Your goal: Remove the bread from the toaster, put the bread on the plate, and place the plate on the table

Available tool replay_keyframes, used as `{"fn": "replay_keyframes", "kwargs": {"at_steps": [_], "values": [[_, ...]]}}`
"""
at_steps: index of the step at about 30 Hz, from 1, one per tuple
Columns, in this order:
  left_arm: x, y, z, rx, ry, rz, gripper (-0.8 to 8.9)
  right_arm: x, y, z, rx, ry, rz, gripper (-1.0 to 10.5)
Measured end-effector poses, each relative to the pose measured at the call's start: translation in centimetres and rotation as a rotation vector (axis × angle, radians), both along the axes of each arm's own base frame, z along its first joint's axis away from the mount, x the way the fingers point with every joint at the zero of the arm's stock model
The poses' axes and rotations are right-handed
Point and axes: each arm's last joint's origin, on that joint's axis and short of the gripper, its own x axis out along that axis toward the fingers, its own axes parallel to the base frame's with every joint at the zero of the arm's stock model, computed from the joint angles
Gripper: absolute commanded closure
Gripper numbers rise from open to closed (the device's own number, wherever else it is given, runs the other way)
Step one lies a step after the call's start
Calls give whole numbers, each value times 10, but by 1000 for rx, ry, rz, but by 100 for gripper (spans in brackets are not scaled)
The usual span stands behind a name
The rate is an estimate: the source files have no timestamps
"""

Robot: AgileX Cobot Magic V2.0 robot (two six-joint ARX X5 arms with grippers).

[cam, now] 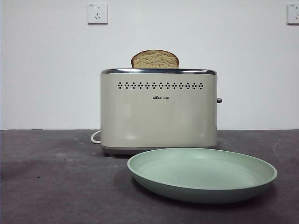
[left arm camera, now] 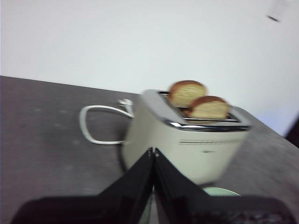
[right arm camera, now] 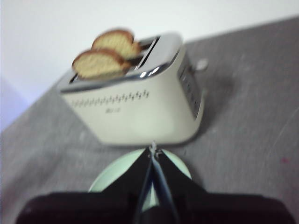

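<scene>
Both black two-jawed end effectors, left and right, are being held closed and empty above the dark grey matt desk. Two brown-crusted speckled bread slices are being held upright in one boxy cream toaster, behind one round pale-green plate.

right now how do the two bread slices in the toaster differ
The front slice sits in the slot nearer the plate; the back slice sits in the far slot. From the front view only one slice shows, hiding the other. Both are dome-topped, brown-crusted, tan-faced, upright in the toaster.
</scene>
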Motion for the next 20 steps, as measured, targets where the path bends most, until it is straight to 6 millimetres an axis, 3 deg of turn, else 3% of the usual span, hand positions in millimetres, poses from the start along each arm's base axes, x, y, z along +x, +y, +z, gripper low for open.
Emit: {"fn": "replay_keyframes", "kwargs": {"at_steps": [5,10,20], "values": [[8,-3,28,34,73,-136,820,7,1,41,-111,157,45,959],[14,-5,40,67,169,-245,820,13,2,68,-195,292,120,959],[14,-6,41,119,273,-312,820,15,2,68,-281,429,195,958]]}}
